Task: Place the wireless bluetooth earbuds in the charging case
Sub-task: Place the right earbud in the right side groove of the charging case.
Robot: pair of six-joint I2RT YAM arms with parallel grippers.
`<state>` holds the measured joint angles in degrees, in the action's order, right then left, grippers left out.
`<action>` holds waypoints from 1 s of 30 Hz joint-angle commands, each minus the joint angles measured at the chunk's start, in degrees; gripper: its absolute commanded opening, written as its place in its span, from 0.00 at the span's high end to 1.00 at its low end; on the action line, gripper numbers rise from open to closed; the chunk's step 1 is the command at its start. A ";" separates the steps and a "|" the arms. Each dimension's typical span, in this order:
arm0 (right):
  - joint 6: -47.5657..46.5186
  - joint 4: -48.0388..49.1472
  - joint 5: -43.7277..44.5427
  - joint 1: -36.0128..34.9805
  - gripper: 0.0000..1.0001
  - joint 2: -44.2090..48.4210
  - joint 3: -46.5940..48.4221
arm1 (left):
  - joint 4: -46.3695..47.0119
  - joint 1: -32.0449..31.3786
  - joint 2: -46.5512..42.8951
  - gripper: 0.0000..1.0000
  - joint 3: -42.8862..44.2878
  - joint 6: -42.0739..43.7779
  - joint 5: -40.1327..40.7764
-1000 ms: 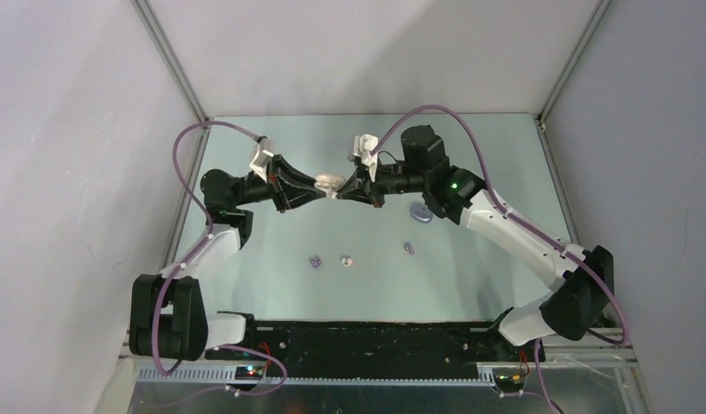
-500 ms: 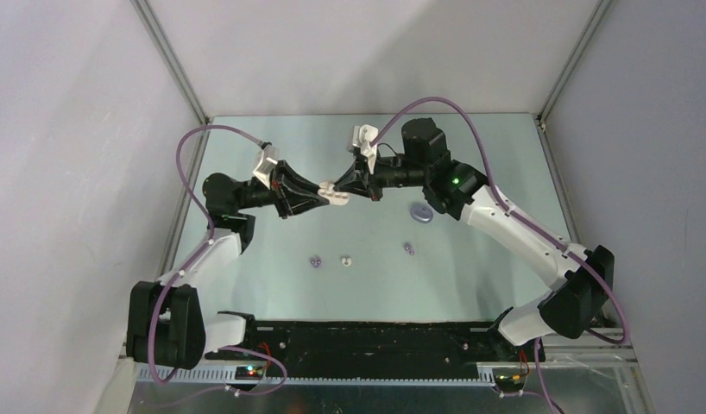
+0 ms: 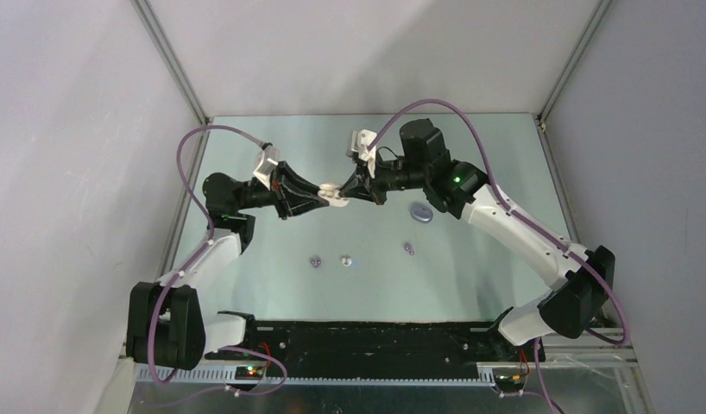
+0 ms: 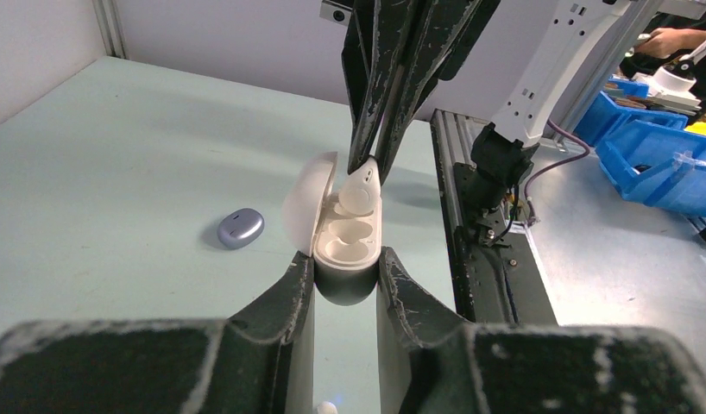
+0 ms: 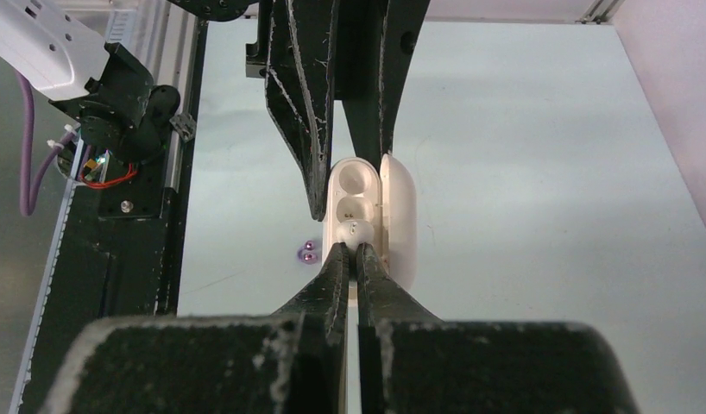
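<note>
Top view: my left gripper [image 3: 319, 197] is clamped on the open white case [image 3: 331, 190]; my right gripper [image 3: 348, 190] meets it from the opposite side; a purple case [image 3: 422, 213] lies to the white case's right, with three loose buds [image 3: 346, 260] nearer the arm bases. Left wrist: the right fingers pinch a white bud [image 4: 363, 185] at the white case's far socket. Right wrist: that bud sits at the socket's mouth; the lid stands open beside it.

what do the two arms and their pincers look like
The left arm and right arm have white link shells and black joint housings. A purple cable loops along each. The left pincer and right pincer are black, with tapering wedge fingers scuffed whitish at the edges. A green light glows on the right arm.
</note>
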<state>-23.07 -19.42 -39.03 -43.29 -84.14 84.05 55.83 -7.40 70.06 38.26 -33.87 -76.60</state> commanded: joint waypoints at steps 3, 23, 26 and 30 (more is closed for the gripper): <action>-1.30 -0.71 0.21 0.72 1.00 -0.17 2.51 | 0.94 -0.27 -1.77 1.00 0.19 1.44 -0.48; -2.89 -2.25 -2.85 0.23 1.00 -0.18 2.08 | 0.77 -0.16 -0.72 1.00 0.87 0.64 0.70; -3.56 -2.77 -2.54 -0.32 1.00 -0.30 2.08 | 0.77 -0.11 -0.74 1.00 0.77 0.64 0.67; -2.89 -2.39 -2.04 -0.19 1.00 -0.89 2.08 | 0.77 -0.07 -0.95 1.00 0.64 0.71 0.66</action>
<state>-25.98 -21.96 -40.16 -43.05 -84.20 84.05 55.13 -7.38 70.06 38.26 -33.95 -76.90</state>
